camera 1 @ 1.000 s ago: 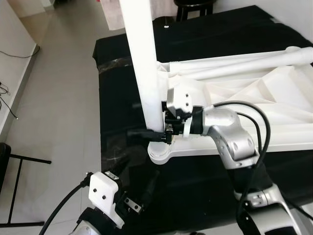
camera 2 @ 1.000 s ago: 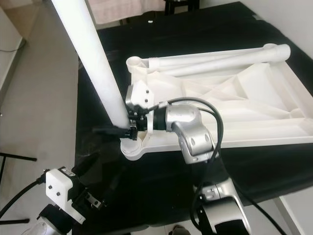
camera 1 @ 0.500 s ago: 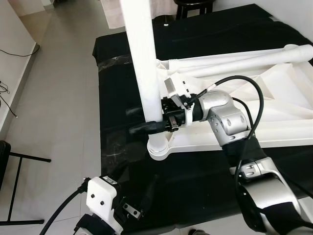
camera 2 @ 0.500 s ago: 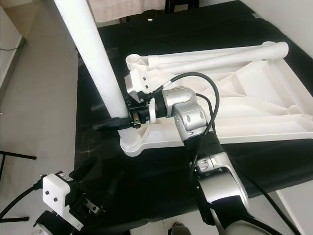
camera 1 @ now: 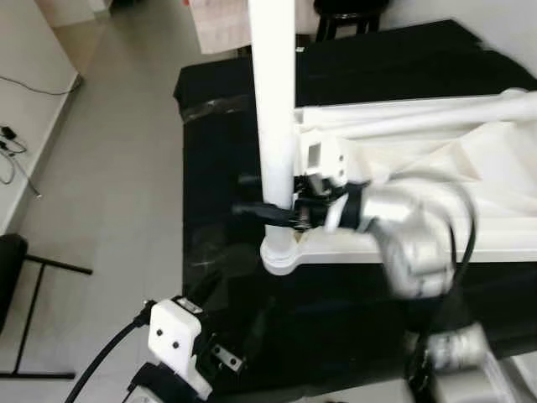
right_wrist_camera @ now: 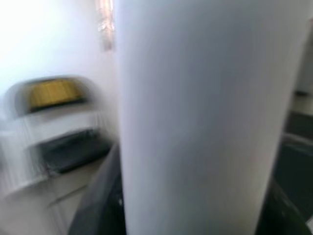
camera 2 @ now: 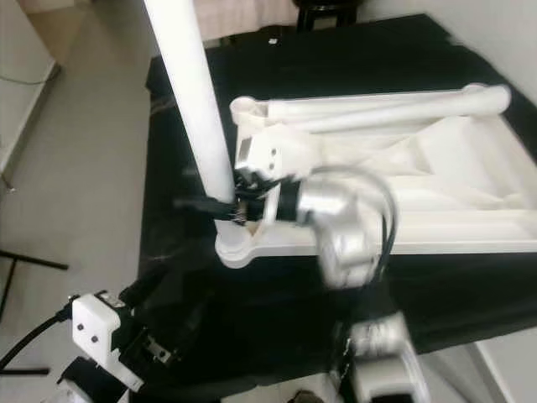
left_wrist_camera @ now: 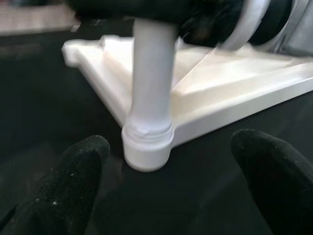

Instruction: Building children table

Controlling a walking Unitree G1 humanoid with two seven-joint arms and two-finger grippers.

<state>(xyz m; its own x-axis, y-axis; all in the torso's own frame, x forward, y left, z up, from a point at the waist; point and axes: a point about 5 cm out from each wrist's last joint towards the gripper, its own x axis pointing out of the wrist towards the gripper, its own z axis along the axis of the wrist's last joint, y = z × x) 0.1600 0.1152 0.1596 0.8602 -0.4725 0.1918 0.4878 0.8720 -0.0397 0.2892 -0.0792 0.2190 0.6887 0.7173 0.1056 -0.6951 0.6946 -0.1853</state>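
Floor (camera 1: 109, 168) of pale grey tile runs down the left, with a thin cable (camera 1: 33, 88) near the wall and a black stand (camera 1: 25, 277) at the edge. Nearer, at the bottom left, the left end effector (camera 1: 214, 336) hangs low over the corner of the black surface (camera 1: 218, 143), its two black fingers (left_wrist_camera: 68, 191) spread apart with nothing between them; in the left wrist view they frame the socket from below.

Further right, a white leg (camera 1: 275, 109) stands upright, its foot seated in the round corner socket (camera 1: 277, 256) of the white tabletop (camera 2: 436, 180), which lies underside up on the surface, its ribs and raised rim showing. The right end effector (camera 1: 281, 210) is closed on the leg just above the socket, one black finger poking out past the leg to the left; the right wrist view has the smooth white tube pressed close between the fingers. The silver right arm is blurred and crosses in front of the tabletop's near rim.

A second leg (camera 2: 394, 105) lies flat along the far edge of the tabletop. A dark stool (camera 1: 348, 13) stands beyond the surface at the top.
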